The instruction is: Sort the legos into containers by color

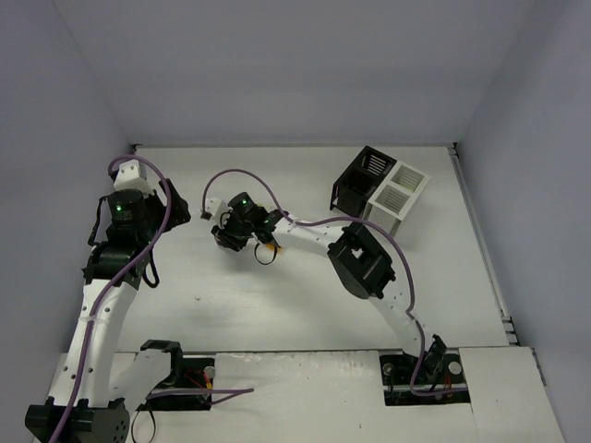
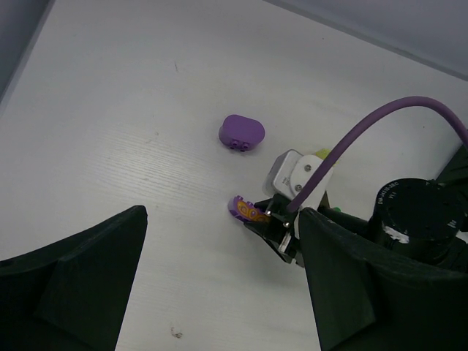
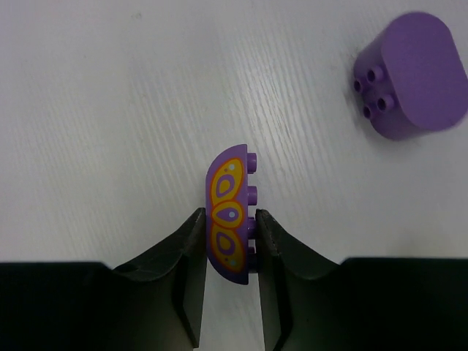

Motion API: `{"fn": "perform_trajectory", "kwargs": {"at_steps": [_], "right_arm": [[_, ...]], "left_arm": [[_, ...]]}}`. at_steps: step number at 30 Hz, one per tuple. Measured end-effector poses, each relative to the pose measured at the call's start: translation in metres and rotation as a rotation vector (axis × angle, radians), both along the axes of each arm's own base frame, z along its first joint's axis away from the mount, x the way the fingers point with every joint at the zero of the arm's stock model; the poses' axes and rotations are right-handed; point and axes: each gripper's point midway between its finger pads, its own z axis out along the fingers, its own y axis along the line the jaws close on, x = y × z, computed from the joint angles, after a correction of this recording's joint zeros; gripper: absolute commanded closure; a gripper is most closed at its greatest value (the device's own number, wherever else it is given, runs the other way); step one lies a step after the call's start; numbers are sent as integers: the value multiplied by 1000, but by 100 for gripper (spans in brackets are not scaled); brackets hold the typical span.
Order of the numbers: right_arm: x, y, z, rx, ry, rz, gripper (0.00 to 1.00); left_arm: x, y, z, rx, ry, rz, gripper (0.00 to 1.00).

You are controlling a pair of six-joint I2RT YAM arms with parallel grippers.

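My right gripper [image 3: 230, 219] is shut on a purple half-round lego with an orange petal pattern [image 3: 230, 212], one finger on its smooth edge and one on its studded edge. It holds the lego at or just above the white table. The same lego [image 2: 247, 210] and right gripper [image 2: 267, 219] show in the left wrist view. A plain purple rounded lego [image 3: 409, 73] lies on its side nearby and also shows in the left wrist view [image 2: 241, 131]. My left gripper [image 2: 223, 213] is open and empty above the table. The containers [image 1: 379, 189] stand at the back right, black half on the left and white half on the right.
In the top view the right gripper [image 1: 226, 238] is over the table's left part and the left gripper [image 1: 164, 242] is to its left. A lime green bit [image 2: 322, 153] peeks from behind the right gripper's white body. Grey walls close the table's back and sides.
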Motion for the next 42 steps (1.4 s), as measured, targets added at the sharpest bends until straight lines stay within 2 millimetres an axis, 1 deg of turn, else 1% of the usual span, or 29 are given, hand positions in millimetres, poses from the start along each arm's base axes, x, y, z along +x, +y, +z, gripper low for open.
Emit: {"fn": "perform_trajectory", "kwargs": {"at_steps": [1,3,5,8,10,11,13,15,16,17,19,21,26,29,32,35,38,39,40,41,42], "right_arm": [[2,-5,3,-5,-6,-15,100],[4,-22,12,-15,-7,-49,100],[13,-41,30,-7,-19,-100,100],[36,-85,75,29,-66,-205,100],[56,-121,116,71,-125,-301,100],[63,-134,132,87,-150,-340,100],[81,-171,165,123,-207,-443,100],[93,-209,189,147,-249,-543,100],[96,-223,194,154,-256,-583,99],[99,-237,196,154,-260,-621,99],[103,-262,192,146,-253,-689,99],[107,-288,178,122,-226,-762,99],[108,-333,140,57,-159,-907,99],[107,-357,125,32,-128,-980,99],[109,-373,119,30,-111,-1033,98],[112,-382,119,37,-105,-1060,94],[114,-388,119,45,-99,-1084,84],[114,-390,119,47,-99,-1088,77],[114,-390,119,48,-98,-1091,73],[115,-391,119,50,-96,-1093,66],[115,-391,120,52,-95,-1095,64]], "left_arm": [[0,0,0,0,0,0,22],[0,0,0,0,0,-1,22],[0,-1,-1,-1,2,-3,22],[1,-1,-2,-3,8,-6,22],[2,-2,-4,-3,14,-7,22],[2,-2,-5,-3,17,-9,22],[3,-3,-7,-5,23,-13,22],[4,-3,-8,-5,30,-14,22],[5,-3,-9,-5,32,-14,22],[5,-3,-10,-5,34,-14,22],[5,-3,-11,-5,37,-14,22],[6,-3,-11,-5,39,-14,22],[6,-3,-13,-5,44,-15,22],[7,-4,-14,-6,49,-18,22],[7,-5,-15,-8,51,-21,22],[7,-5,-15,-9,51,-23,22],[8,-5,-15,-9,53,-23,22],[8,-5,-15,-9,54,-23,22],[8,-5,-16,-9,55,-23,22],[8,-5,-17,-9,59,-23,22],[9,-5,-18,-9,62,-23,22]]}}
